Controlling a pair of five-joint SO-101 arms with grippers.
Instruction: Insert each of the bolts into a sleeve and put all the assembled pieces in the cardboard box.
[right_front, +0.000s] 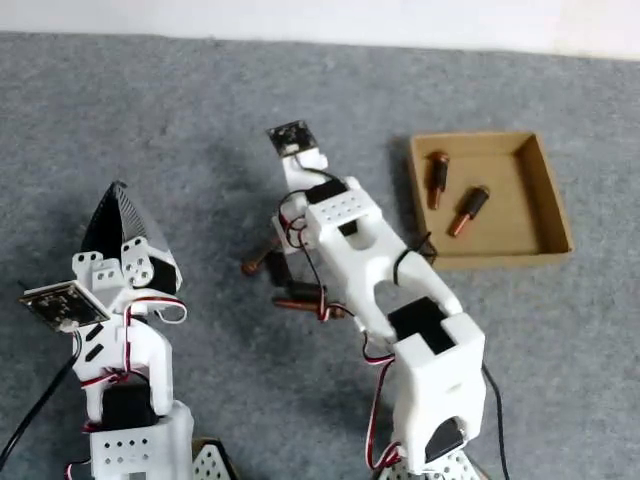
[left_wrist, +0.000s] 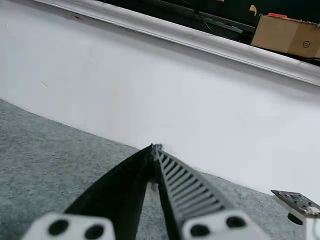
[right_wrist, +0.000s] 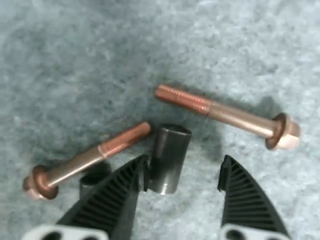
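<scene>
- the right gripper (right_wrist: 185, 160) hangs low over the grey carpet (right_front: 150, 100) with its jaws apart and nothing held
- a dark sleeve (right_wrist: 170, 159) lies on the carpet between those jaws; it touches 1 finger (right_wrist: 117, 192) and stands well clear of the other
- the near bolt (right_wrist: 85, 162), copper coloured, lies on the carpet with its threaded tip just beside the sleeve's open end and its flanged head pointing away
- the far bolt (right_wrist: 227, 116) lies past the sleeve, close to it but not touching, its thread toward the sleeve and its head away
- a small dark piece (right_wrist: 92, 181) sits half hidden behind the finger that touches the sleeve; it may be a 2nd sleeve, hard to tell
- the cardboard box (right_front: 555, 205) sits on the carpet beside the right arm, and 2 assembled pieces (right_front: 437, 178) lie in it side by side, apart from each other
- the left gripper (left_wrist: 156, 148) is held up off the carpet, away from the bolts and the box, its jaws pressed together at the tips with nothing between them, pointing toward the white wall (left_wrist: 200, 90)
</scene>
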